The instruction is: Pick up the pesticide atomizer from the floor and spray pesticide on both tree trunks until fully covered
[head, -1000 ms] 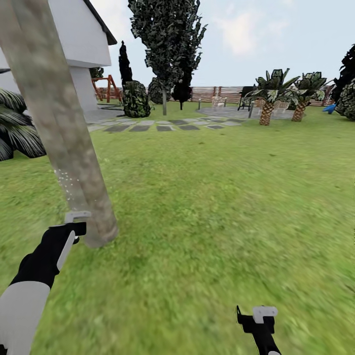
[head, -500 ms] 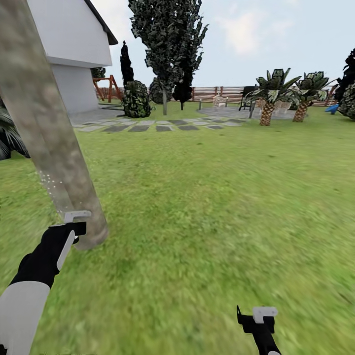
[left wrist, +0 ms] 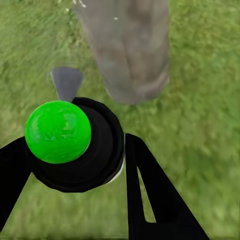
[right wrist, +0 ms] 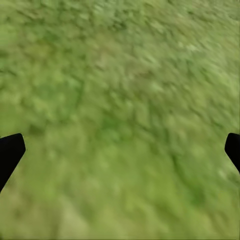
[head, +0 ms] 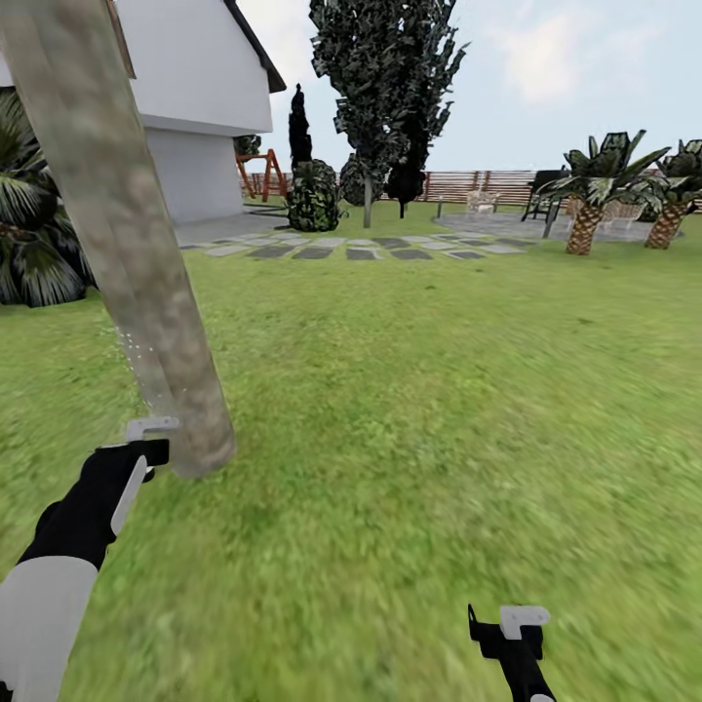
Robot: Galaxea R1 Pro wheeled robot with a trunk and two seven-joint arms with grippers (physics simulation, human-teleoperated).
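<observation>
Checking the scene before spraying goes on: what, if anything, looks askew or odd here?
The tree trunk beside the left gripper leans markedly in the head view rather than standing upright. White specks dot its lower side near the atomizer. Nothing else stands out.

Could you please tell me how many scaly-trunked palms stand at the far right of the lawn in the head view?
2: one palm beside the paving, another palm cut by the picture's right edge. More may be hidden beyond it.

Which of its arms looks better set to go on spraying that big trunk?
The left. Its gripper holds the atomizer right beside the trunk, with specks of spray on the bark. The right gripper is open, empty, over bare grass.
</observation>
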